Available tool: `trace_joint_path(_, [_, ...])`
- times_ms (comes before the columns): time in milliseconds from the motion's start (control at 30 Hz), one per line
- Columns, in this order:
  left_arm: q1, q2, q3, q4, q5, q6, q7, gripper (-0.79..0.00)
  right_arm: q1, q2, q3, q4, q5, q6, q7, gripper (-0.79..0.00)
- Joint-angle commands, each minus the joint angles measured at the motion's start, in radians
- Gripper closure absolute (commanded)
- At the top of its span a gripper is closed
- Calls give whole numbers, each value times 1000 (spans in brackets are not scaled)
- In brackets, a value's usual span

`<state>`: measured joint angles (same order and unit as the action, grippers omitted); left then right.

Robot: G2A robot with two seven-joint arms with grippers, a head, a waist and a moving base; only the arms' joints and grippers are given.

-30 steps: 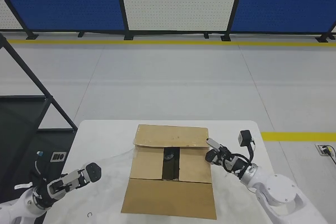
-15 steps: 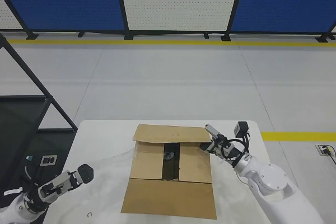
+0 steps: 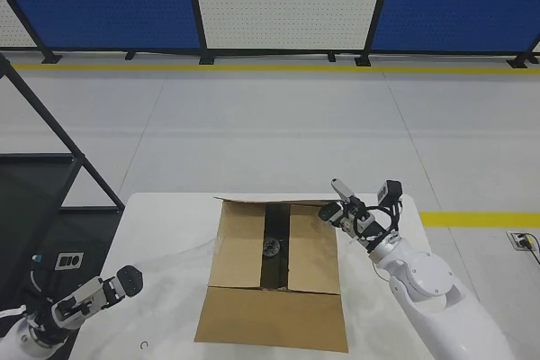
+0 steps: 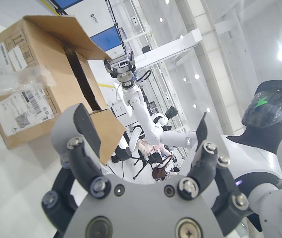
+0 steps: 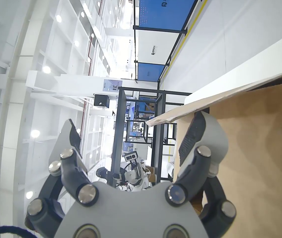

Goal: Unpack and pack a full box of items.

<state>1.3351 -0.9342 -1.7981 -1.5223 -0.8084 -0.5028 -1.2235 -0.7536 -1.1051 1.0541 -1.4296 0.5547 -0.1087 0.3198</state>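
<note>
A brown cardboard box stands in the middle of the white table. Its two inner flaps leave a dark gap where a small item shows. The near flap lies spread toward me. The far flap is raised. My right gripper is open at that flap's right corner, with one finger against the cardboard. My left gripper hangs open over the table, well left of the box, holding nothing. A clear plastic pouch clings to the box's labelled side.
A black metal frame stands off the table's left side. Blue and white partition panels line the back of the floor. A small ring lies near the table's front left.
My right gripper moved toward the far right corner of the box, and the far flap rose from leaning over the top to standing up. My left arm drew back to the left and nearer me.
</note>
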Motion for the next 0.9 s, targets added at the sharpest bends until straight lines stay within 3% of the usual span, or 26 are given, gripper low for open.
trace_joint_path(0, [0,0,0,0,0,0,0,-785,0,0,0,0,0,0,0,-785])
trace_joint_path(300, [15,-2,-2,-47,17,17,45,-785,48,-34,-50,36,19,10,-79,-785])
trace_joint_path(867, [63,-7,-25,-62,5,6,70,-785,268,-163,-179,382,123,-48,-220,-785])
